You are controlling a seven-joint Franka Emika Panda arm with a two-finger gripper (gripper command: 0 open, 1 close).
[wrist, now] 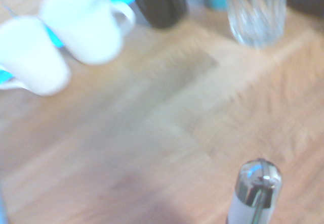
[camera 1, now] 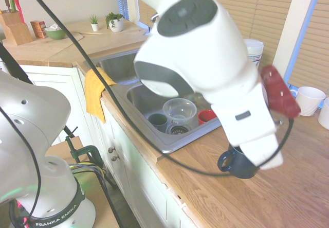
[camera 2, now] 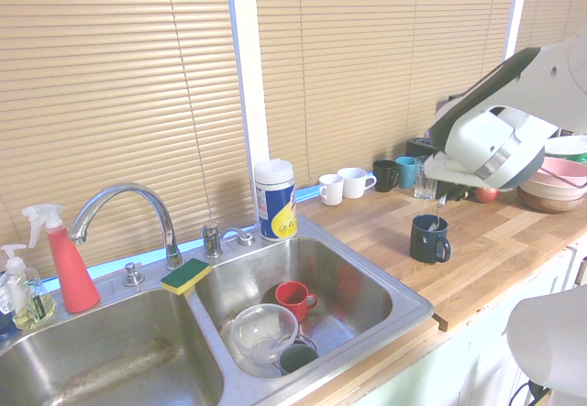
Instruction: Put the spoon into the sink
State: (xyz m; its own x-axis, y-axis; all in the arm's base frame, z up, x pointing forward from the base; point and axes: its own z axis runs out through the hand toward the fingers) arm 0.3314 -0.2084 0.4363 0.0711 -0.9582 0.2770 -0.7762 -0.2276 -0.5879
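Note:
A slim silver spoon (camera 2: 439,208) hangs upright from my gripper (camera 2: 444,195), which is shut on its upper end. Its lower end reaches down into a dark blue mug (camera 2: 429,239) on the wooden counter, right of the sink (camera 2: 404,307). In the first exterior view my white hand covers the fingers and the spoon above that mug (camera 1: 235,164); the sink (camera 1: 154,135) lies to its left. A shiny rounded metal end of the spoon (wrist: 257,182) shows in the wrist view over blurred wood.
The near basin holds a red mug (camera 2: 293,298), a clear bowl (camera 2: 262,331) and a dark cup (camera 2: 295,357). Behind the blue mug stand white mugs (camera 2: 353,181), a black mug (camera 2: 385,175), a glass (camera 2: 424,179) and stacked bowls (camera 2: 550,186). A wipes canister (camera 2: 274,200) and a sponge (camera 2: 185,276) sit by the faucet (camera 2: 119,206).

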